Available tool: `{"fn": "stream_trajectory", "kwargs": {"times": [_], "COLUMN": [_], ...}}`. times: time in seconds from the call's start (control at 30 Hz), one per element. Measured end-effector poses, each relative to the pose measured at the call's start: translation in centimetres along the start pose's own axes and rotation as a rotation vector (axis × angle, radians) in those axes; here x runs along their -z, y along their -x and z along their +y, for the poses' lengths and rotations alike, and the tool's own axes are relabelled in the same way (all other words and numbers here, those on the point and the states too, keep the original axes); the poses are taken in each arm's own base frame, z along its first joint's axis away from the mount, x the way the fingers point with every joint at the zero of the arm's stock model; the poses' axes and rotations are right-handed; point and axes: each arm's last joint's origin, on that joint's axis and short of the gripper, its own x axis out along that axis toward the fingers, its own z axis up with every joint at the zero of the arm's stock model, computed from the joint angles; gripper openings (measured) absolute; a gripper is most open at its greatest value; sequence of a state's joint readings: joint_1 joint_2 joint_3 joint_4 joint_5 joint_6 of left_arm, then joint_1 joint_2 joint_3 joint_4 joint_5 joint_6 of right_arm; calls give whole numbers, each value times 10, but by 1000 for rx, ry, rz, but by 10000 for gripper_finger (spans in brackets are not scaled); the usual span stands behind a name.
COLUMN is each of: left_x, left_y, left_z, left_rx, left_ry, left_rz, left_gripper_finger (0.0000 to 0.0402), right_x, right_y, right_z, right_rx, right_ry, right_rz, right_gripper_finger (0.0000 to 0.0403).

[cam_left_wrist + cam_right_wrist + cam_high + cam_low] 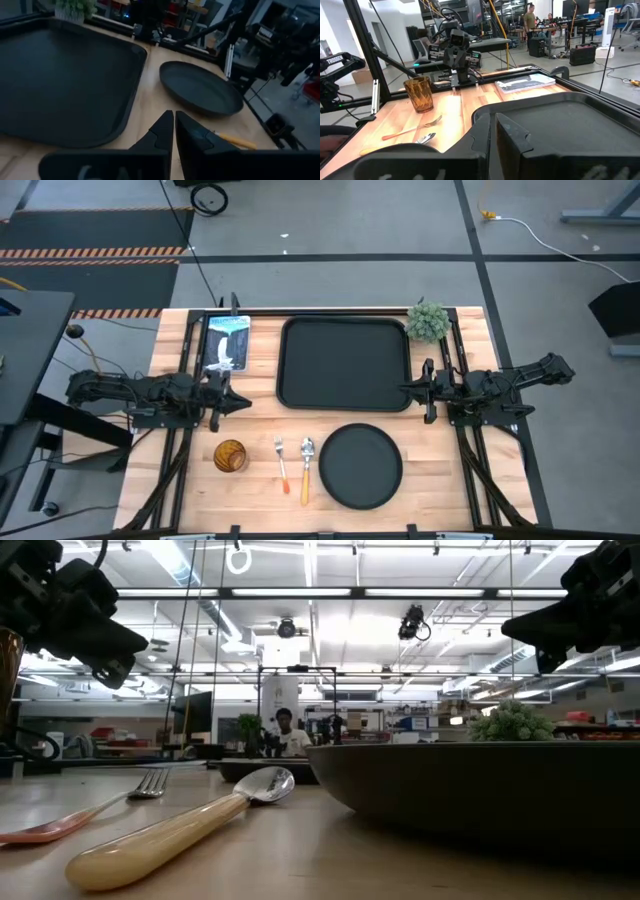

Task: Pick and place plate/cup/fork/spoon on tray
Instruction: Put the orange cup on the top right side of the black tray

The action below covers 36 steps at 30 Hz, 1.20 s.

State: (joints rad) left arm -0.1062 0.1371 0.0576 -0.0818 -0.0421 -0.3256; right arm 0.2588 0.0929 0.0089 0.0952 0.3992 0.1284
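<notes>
The spoon (pixel 180 830) lies nearest on the worktop (pixel 250 480), between fork (pixel 281 459) and plate (pixel 360 466). The tray (pixel 345 363) is bare. Both end effectors, left (pixel 240 402) and right (pixel 407 388), are pressed together. The plate should be approached squarely at its rim.
</notes>
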Motion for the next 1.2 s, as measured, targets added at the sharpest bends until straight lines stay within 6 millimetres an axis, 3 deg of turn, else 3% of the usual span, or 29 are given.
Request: {"fn": "stream_trajectory", "kwargs": {"times": [0.13, 0.27, 0.37, 0.53, 0.7, 0.87, 1.03, 1.2], "left_x": [1, -3, -12, -35, -49, -48, -42, -36], "left_y": [0, 2, 6, 16, 29, 41, 36, 24], "left_z": [-2, -11, -18, -30, -36, -34, -37, -39], "left_rx": [64, 334, 503, 589, 497, 318, 271, 212], "left_ry": [-2, 14, 155, 288, 253, 212, 197, 177], "left_rz": [30, 42, 63, 112, 190, 353, 443, 526], "left_gripper_finger": [25, 25, 25, 25, 25, 25, 35, 79], "right_x": [0, 0, 0, 0, 0, 0, 0, 0], "right_y": [0, 0, 0, 0, 0, 0, 0, 0], "right_z": [0, 0, 0, 0, 0, 0, 0, 0], "right_rx": [0, 0, 0, 0, 0, 0, 0, 0], "right_ry": [0, 0, 0, 0, 0, 0, 0, 0], "right_rz": [1, 0, 1, 0, 0, 0, 0, 0], "right_gripper_finger": [34, 34, 34, 34, 34, 34, 34, 34]}}
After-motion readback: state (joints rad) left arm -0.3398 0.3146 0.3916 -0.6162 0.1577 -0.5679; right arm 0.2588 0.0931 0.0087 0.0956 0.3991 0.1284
